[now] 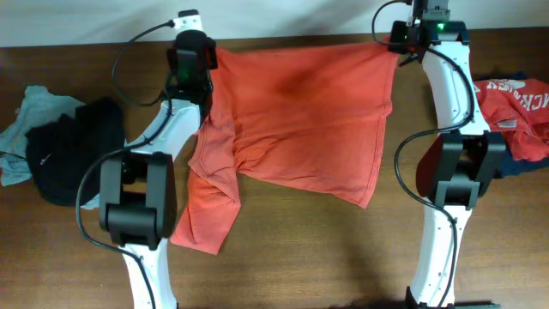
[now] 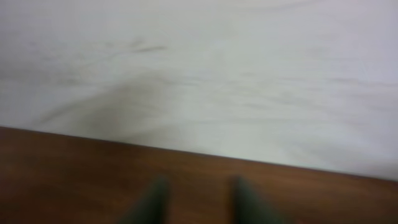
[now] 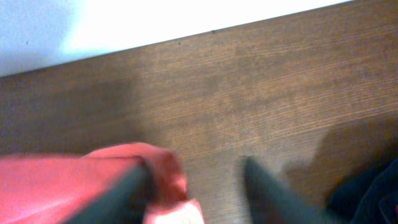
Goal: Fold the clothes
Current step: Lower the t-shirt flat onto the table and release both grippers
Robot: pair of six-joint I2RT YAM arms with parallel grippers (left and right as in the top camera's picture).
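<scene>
My left hand (image 2: 199,190) is open and empty. My right hand (image 3: 196,168) is open too, but the orange shirt (image 1: 300,112), top middle on the bench (image 1: 343,249), touches one finger. Lifting could drag it crooked.

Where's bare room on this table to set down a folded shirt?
Bare table: front centre, between left arm and right arm, below the orange T-shirt. The black garment crowds the left edge, the red lettered garment the right.
</scene>
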